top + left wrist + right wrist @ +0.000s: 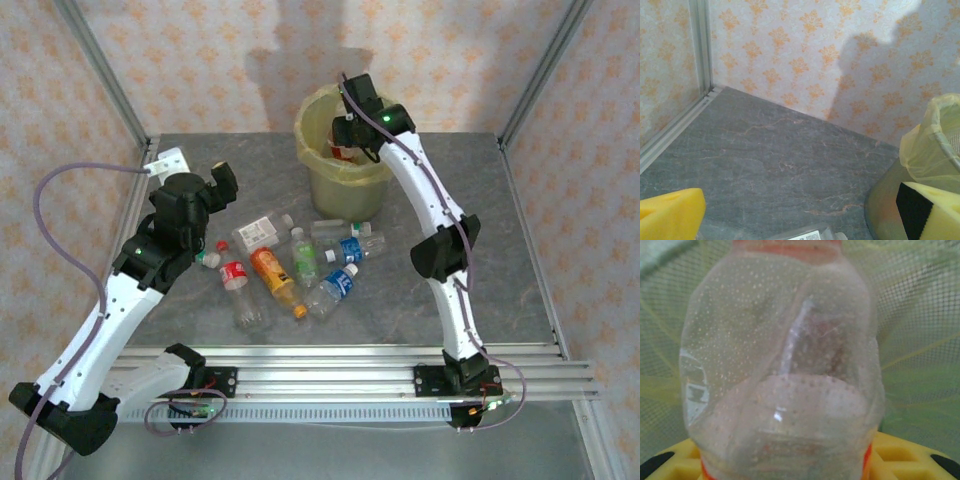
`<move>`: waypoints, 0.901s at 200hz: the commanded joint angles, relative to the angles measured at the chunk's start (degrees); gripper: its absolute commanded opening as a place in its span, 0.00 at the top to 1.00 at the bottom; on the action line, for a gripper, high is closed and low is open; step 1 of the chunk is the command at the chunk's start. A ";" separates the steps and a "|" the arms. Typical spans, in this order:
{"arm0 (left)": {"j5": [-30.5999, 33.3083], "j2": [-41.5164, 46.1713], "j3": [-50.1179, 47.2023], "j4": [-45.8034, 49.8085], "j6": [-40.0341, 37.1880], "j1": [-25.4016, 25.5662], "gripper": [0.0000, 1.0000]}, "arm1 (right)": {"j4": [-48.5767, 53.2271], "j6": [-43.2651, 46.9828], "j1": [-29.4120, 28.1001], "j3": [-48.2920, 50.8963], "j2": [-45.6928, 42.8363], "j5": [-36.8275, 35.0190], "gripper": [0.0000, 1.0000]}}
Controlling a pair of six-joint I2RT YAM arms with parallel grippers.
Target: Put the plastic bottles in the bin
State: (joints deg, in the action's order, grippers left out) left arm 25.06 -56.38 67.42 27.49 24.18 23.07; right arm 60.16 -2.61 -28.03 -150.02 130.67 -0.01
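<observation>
clear bottle [785, 370] gripped by right claw [790, 462], above bin [350, 190], left claw [802, 215] spread

Grey marbled tabletop [520, 290], floral wallpaper [200, 60] (orange on cream), aluminium posts [100, 70]

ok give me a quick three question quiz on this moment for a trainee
1. True or false: the left gripper is clamped on a bottle.
2. The right gripper hangs over: A the bin, B the front rail, C the table's left corner.
3. What is in the right gripper?
Key: 1 false, its jaws are open. 2 A. 3 a crumpled clear bottle.
</observation>
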 commanded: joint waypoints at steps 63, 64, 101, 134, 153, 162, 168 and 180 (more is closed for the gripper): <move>2.78 1.54 -1.13 2.39 1.11 -1.14 0.00 | 3.55 1.07 2.37 -1.33 4.89 1.60 0.46; 2.88 1.54 -1.14 2.39 1.12 -1.16 0.00 | 3.55 1.10 2.37 -1.33 4.92 1.59 0.46; 3.87 1.62 -1.21 3.92 1.99 -1.36 0.00 | 3.65 1.66 2.36 -1.33 5.65 1.00 0.30; 6.39 1.54 -1.41 6.54 4.44 -1.96 0.00 | 3.49 1.86 2.34 -1.33 5.82 0.88 0.20; 7.65 1.54 -1.75 7.90 5.91 -2.64 0.00 | 3.64 1.91 2.36 -1.83 5.74 0.98 0.18; 7.83 1.54 -1.96 8.35 6.09 -3.08 0.00 | 3.81 1.91 2.37 -2.26 5.65 1.14 0.18; 7.75 1.49 -2.15 8.67 6.11 -3.40 0.00 | 3.90 2.02 2.36 -2.54 5.56 1.24 0.17; 7.57 1.38 -2.61 9.24 8.18 -4.23 0.00 | 4.06 2.00 2.37 -3.12 5.22 1.41 0.17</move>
State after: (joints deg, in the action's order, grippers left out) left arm 29.69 -55.64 65.93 33.41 28.60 20.27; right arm 62.63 -1.17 -25.69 -150.04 135.94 1.69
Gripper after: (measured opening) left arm 0.996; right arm 0.825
